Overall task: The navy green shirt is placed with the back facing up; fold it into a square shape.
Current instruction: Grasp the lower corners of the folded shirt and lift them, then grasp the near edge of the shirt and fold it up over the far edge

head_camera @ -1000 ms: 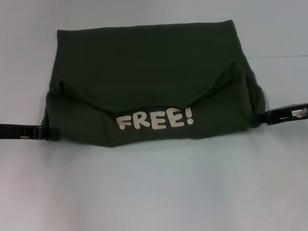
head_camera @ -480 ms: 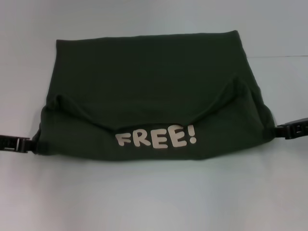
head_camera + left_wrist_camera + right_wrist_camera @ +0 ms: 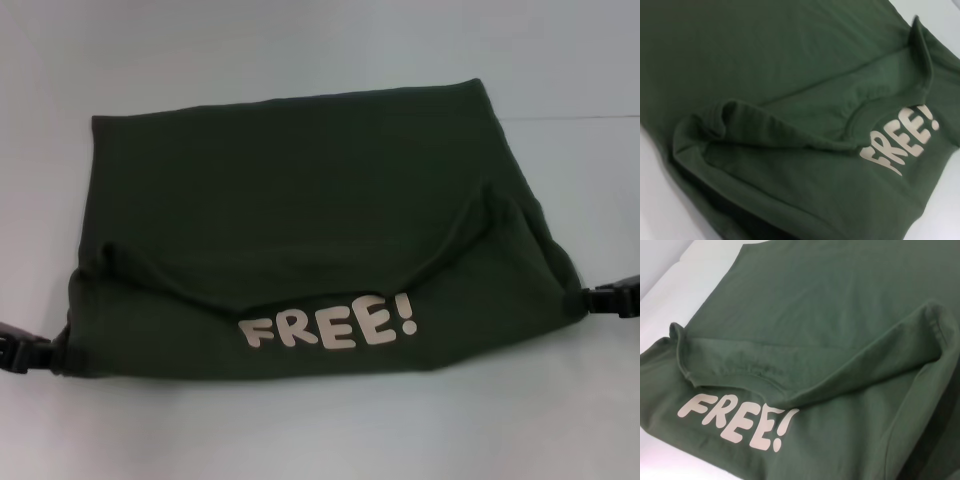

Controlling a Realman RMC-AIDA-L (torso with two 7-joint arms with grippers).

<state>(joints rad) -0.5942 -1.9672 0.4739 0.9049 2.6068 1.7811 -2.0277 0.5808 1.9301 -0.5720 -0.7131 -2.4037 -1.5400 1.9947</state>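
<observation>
The navy green shirt [image 3: 300,200] lies across the white table. Its near part is folded over, so the cream "FREE!" lettering [image 3: 328,327] faces up along the front edge. My left gripper [image 3: 55,353] is shut on the shirt's near left corner. On the other side, my right gripper [image 3: 584,300] is shut on the near right corner. The left wrist view shows the shirt [image 3: 765,100] with its folded flap and the collar by the lettering. So does the right wrist view, where the shirt [image 3: 840,315] fills most of the picture. Neither wrist view shows any fingers.
The white table [image 3: 320,440] surrounds the shirt, with bare surface in front of it and behind it [image 3: 300,40]. Nothing else stands on it.
Both grippers have come toward me and a little outward, pulling the folded front edge and its lettering nearer. The whole shirt has slid closer with them.
</observation>
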